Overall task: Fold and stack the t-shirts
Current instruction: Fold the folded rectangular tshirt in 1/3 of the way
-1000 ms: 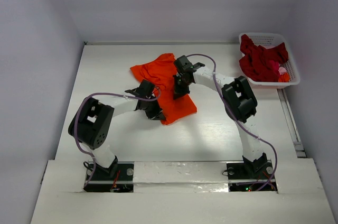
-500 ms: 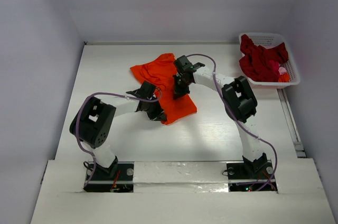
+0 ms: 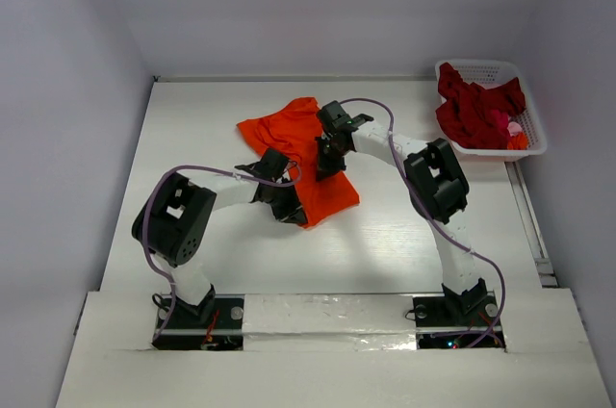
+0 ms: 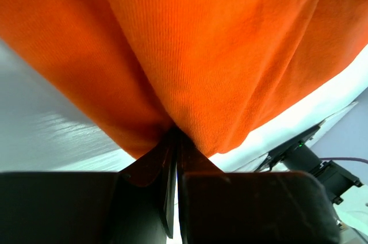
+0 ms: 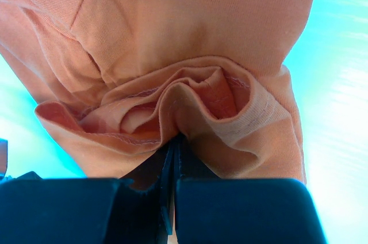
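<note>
Now the left claw (image 4: pixel 174 132) is clamped on the near edge of the orange shirt (image 3: pixel 289 129), the right claw (image 5: pixel 174 137) on a bunched fold, mid tabletop (image 3: pixel 404 244). Best to move both evenly and low, so the cloth folds flat.

One t-shirt (image 3: pixel 287 129) lies midway on the table (image 3: pixel 192 119), the other t-shirts (image 3: pixel 472 110) in the basket (image 3: pixel 481 65) at its far right corner.

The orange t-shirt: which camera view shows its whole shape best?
The top view: there most of the orange t-shirt shows on the table. Each wrist view shows only a close fold of it pinched between shut fingers.
</note>
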`<state>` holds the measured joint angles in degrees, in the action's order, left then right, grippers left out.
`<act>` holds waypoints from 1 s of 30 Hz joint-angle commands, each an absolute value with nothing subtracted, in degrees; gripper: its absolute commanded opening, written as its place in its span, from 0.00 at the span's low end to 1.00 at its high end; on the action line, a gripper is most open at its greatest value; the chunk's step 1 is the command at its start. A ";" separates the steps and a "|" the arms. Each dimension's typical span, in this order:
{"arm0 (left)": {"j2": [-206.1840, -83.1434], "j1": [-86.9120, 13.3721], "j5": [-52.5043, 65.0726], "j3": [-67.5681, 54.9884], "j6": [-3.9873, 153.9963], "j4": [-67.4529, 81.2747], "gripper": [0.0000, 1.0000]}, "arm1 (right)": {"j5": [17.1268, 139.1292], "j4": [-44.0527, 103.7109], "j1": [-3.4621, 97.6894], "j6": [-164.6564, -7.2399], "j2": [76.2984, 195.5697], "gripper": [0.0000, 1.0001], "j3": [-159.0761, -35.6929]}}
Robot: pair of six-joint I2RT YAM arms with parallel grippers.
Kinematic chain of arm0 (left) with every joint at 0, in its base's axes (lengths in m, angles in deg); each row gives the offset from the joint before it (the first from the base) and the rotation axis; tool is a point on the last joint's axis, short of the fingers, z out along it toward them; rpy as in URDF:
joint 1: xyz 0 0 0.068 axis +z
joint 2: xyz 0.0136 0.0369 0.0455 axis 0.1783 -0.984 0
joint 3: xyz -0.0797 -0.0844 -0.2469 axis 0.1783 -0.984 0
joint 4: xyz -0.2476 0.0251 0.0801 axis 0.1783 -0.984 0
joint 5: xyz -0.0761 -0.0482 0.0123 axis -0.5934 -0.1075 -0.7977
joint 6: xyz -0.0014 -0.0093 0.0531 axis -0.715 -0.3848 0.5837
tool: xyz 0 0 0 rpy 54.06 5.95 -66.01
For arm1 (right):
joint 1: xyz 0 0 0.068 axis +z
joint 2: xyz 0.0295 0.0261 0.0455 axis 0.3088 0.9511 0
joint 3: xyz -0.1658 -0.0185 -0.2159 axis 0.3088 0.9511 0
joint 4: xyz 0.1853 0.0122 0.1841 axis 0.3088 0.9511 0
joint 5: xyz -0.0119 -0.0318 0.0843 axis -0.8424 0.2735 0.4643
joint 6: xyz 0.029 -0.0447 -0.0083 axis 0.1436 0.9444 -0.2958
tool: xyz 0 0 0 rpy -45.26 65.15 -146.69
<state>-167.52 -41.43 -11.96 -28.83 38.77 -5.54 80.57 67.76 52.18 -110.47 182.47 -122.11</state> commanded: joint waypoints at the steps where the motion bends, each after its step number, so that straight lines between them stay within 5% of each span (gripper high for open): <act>1: -167.87 -42.43 -10.24 -28.01 42.46 -12.32 0.00 | 78.13 66.50 52.53 -110.16 184.05 0.00 -122.12; 30: -165.32 -44.02 -10.06 -34.69 50.46 -16.90 0.00 | 77.96 67.11 52.53 -110.16 184.67 0.00 -123.53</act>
